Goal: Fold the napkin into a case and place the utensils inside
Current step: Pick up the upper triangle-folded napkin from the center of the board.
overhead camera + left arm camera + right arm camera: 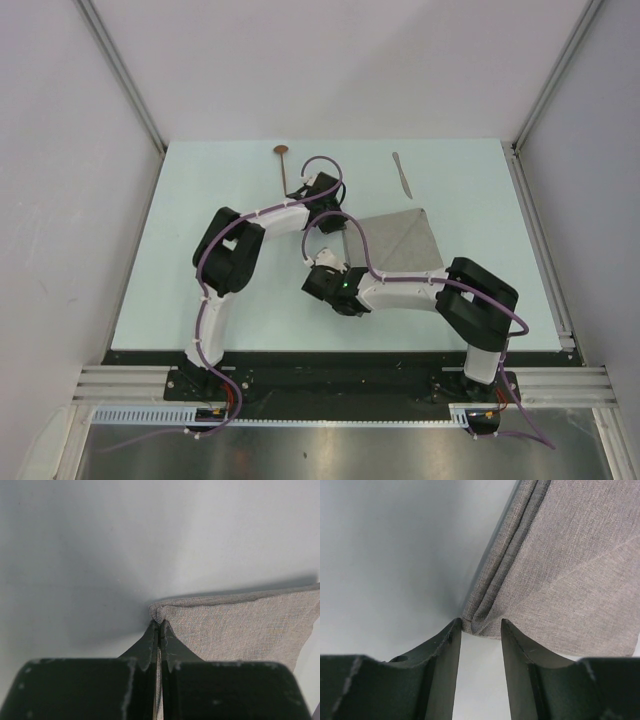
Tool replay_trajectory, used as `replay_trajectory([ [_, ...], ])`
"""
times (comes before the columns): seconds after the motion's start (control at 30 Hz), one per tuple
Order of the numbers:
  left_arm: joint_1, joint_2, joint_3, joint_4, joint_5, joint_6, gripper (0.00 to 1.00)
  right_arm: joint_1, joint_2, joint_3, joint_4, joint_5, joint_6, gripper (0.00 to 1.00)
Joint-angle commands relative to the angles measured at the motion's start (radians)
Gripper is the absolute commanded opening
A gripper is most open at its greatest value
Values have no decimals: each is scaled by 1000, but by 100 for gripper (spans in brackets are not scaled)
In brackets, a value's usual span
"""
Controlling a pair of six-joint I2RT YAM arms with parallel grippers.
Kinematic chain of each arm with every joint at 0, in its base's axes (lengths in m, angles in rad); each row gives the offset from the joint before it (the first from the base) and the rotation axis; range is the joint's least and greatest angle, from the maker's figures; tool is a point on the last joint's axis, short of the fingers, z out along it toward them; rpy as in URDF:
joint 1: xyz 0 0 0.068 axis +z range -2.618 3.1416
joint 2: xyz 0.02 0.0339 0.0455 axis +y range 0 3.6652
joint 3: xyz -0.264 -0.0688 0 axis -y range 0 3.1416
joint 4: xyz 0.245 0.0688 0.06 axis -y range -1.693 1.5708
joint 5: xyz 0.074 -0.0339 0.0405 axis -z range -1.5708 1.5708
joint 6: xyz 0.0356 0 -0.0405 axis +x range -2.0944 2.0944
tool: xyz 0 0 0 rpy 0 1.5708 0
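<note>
My left gripper (159,626) is clamped on a corner of the napkin (240,625), and the hemmed edge runs off to the right of my fingers. My right gripper (480,625) has its fingers apart, with a folded, layered corner at the gap between the tips. Bare table (200,200) lies left of both. The spoon (283,160) and knife (402,173) rest beyond the cloth, untouched.

A pale table (480,200) bears the napkin (405,240), spoon (284,165) and knife (401,174).
</note>
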Motion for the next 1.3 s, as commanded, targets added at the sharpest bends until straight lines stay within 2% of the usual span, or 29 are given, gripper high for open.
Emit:
replay_trajectory([
  [0.0, 2, 3, -46, -99, 14, -3, 0, 3, 2, 26, 29, 19, -11, 43],
  [0.33, 7, -2, -57, -91, 19, -6, 0, -4, 13, 32, 57, -34, -12, 46],
  [0.5, 12, -5, -63, -86, 23, -6, 0, -16, 42, 36, 49, -22, -17, 42],
  [0.57, 12, -8, -72, -76, 29, -7, 0, -17, 47, 31, 51, -13, -19, 38],
  [0.83, 24, -27, -113, -24, 59, -10, 0, -15, 70, 48, 23, 47, 0, 11],
  [0.9, 25, -34, -110, -23, 69, -12, 0, -6, 62, 60, 11, 61, 3, 0],
  [1.1, 51, -105, -132, -33, 98, -21, 0, 39, 33, 177, -40, 32, -8, 0],
  [1.27, 116, -241, -219, -48, 143, -14, 0, 75, 24, 290, -57, -31, -11, 0],
])
